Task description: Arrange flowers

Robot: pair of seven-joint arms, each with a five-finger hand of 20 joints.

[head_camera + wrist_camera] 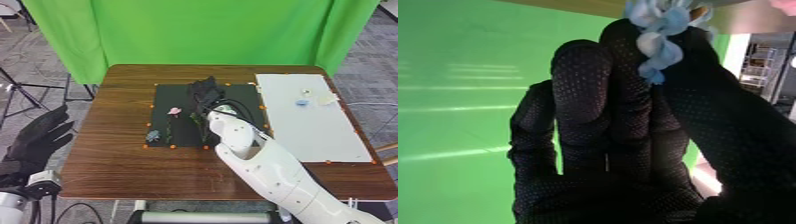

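- Right hand (206,95): over mat (188,136), far part, clamped on blue flower (661,49).
- Left hand (34,142): left of table (107,170), fingers apart.
- Pink flower (174,111): mat, left.

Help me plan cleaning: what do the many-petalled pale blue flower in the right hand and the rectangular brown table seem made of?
The blue flower looks like matte fabric, perhaps plastic, from its thin petals. The brown table looks like satin wood or laminate, from its streaky grain.
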